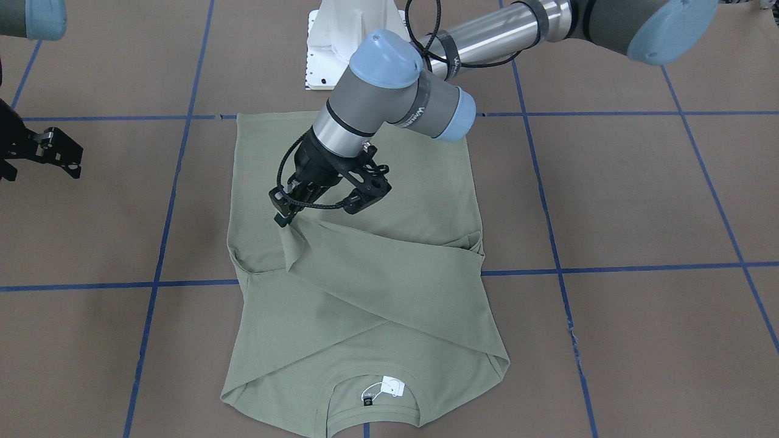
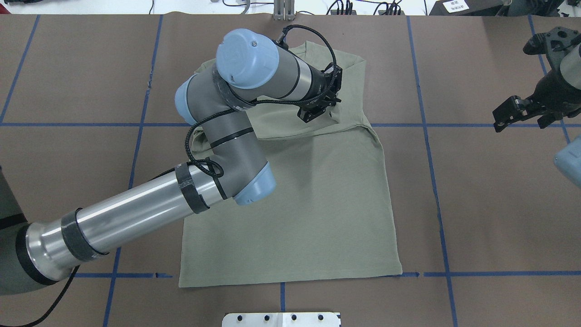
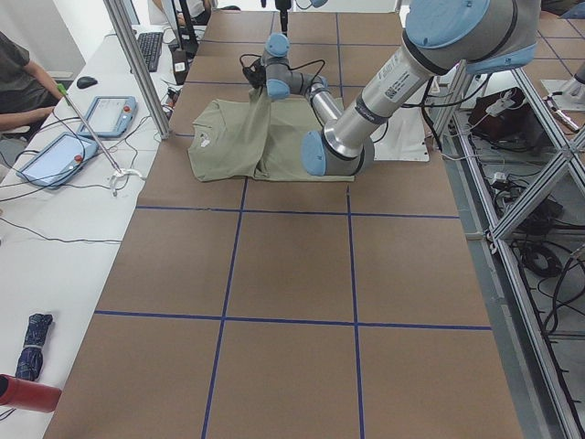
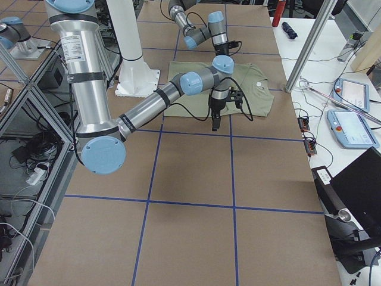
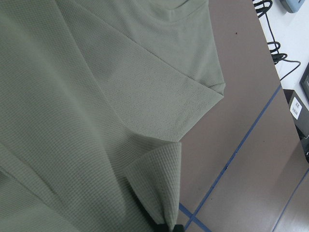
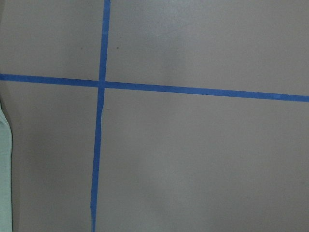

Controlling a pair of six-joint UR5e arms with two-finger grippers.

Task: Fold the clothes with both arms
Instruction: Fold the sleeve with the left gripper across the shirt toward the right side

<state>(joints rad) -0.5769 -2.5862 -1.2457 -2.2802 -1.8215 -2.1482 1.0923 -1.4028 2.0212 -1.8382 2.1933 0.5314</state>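
The sage-green long-sleeved shirt (image 1: 389, 182) lies flat in the middle of the brown tabletop (image 1: 639, 201). Its hem is towards the white base pedestal (image 1: 322, 55) and its neck towards the operators' side. At the neck are a white paper tag (image 1: 392, 385) and a small black label (image 1: 367, 401). Both sleeves are folded in and cross over the chest.

The left gripper (image 1: 285, 218) hangs above the shirt, its fingers pinched shut on the cuff end of the upper sleeve (image 1: 377, 274). That end is raised a little off the body of the shirt. In the left wrist view the knit cuff (image 5: 157, 188) narrows into the black fingertip at the bottom edge. From overhead, the left arm's elbow and wrist joints (image 2: 236, 113) cover much of the shirt's upper half.

The right gripper (image 2: 522, 120) is well off to the side over bare tabletop with its fingers spread, holding nothing. Its wrist view shows only blue tape lines (image 6: 101, 84) and a sliver of fabric at the edge.

Blue tape divides the tabletop into squares. On the white side bench beyond are a tablet (image 3: 108, 114), cables, a red bottle (image 3: 23, 393) and a person's arm (image 3: 27, 91).
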